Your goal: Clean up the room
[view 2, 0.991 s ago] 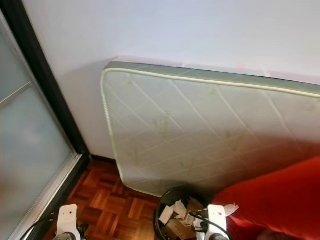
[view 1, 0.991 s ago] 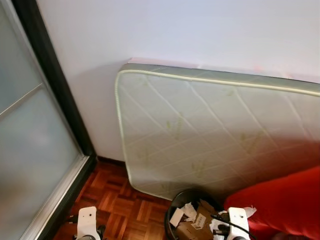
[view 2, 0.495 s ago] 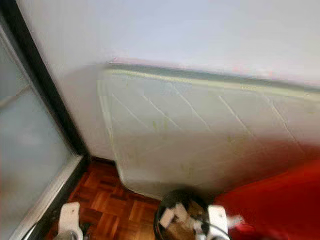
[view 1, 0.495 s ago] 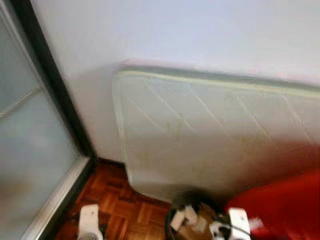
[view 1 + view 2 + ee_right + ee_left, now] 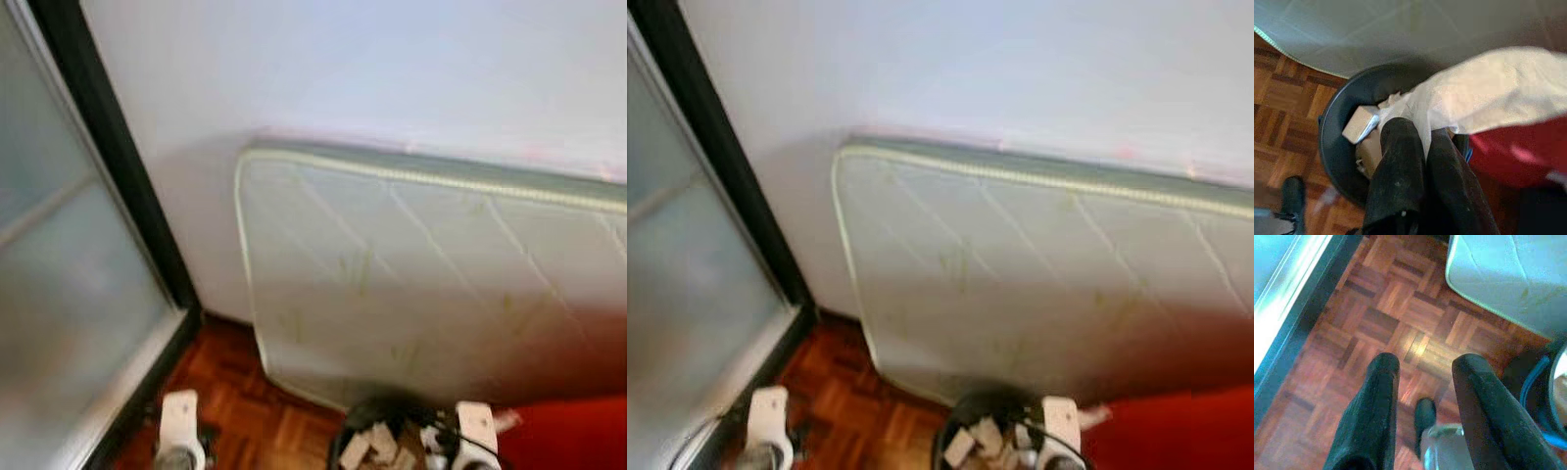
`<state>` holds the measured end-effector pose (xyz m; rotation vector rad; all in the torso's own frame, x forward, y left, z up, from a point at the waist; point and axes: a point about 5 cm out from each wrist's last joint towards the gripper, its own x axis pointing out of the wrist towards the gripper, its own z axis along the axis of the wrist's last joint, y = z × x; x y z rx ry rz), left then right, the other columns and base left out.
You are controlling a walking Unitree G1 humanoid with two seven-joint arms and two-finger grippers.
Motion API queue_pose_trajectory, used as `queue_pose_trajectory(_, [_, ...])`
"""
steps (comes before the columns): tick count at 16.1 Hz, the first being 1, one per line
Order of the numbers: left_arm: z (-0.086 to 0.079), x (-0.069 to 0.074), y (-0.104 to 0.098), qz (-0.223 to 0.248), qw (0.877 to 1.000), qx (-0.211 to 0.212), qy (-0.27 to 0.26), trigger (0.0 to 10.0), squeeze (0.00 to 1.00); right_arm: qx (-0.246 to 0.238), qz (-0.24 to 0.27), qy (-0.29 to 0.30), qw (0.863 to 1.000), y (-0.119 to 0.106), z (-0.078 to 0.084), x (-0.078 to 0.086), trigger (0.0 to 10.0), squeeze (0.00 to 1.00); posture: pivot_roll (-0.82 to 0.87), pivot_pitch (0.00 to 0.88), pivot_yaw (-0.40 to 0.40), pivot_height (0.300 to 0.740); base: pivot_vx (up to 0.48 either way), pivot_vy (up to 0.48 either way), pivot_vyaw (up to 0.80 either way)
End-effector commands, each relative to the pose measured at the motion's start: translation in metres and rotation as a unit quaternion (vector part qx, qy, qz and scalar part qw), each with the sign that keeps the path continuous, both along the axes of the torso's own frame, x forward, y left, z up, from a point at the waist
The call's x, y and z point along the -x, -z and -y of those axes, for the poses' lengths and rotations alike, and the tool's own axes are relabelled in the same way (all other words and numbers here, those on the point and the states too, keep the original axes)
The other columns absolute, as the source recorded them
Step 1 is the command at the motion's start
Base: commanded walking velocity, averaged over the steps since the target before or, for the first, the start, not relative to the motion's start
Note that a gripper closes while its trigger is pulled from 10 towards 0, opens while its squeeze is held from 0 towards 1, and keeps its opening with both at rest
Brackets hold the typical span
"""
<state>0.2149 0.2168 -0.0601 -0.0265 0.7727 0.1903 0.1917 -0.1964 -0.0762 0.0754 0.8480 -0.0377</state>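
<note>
- My right gripper (image 5: 1422, 147) has its two black fingers pressed together, pinching a crumpled white tissue (image 5: 1484, 95) that billows out past the fingertips.
- Directly below that gripper sits a dark round waste bin (image 5: 1334, 142), already holding small boxes and scraps of paper (image 5: 1359, 122). The tissue hangs over the bin's far rim, partly above a red cover (image 5: 1513, 156) beside it.
- To drop the tissue well, I judge I should bring my right fingers closer to the bin's middle before letting go, since much of the paper now overhangs the red cover and could fall outside.
- Light paper can cling to a finger, so I would spread them wide and check that it falls.
- My left gripper (image 5: 1425, 377) hangs idle with its fingers spread apart and nothing between them, above the parquet floor (image 5: 1391, 298).
- Behind the bin, a quilted white mattress (image 5: 431, 274) stands on its edge, leaning against the pale wall (image 5: 392, 69).
- Far off on my left is a frosted glass sliding door (image 5: 69, 304) in a dark frame.
</note>
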Motion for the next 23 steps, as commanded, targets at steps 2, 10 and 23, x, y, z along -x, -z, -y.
queue_pose_trajectory(2, [-0.009,0.007,0.001,0.006,1.0,-0.02,-0.012,10.0,0.0,-0.01,0.029,-0.011,0.999,-0.004,-0.008,-0.006,10.0,0.0,0.04,0.0,-0.025,0.74,0.0,0.0,0.0])
queue_pose_trajectory(10, [-0.022,-0.056,-0.075,0.279,0.958,-0.061,0.01,10.0,0.0,-0.028,0.249,-0.08,0.965,-0.062,-0.033,-0.073,10.0,0.0,0.04,0.0,-0.007,0.74,0.0,0.0,0.0])
queue_pose_trajectory(23, [-0.02,-0.054,-0.079,0.299,0.952,-0.068,0.009,10.0,0.0,0.007,0.181,-0.085,0.98,-0.042,-0.023,-0.055,10.0,0.0,0.06,0.0,-0.026,0.66,0.0,0.0,0.0])
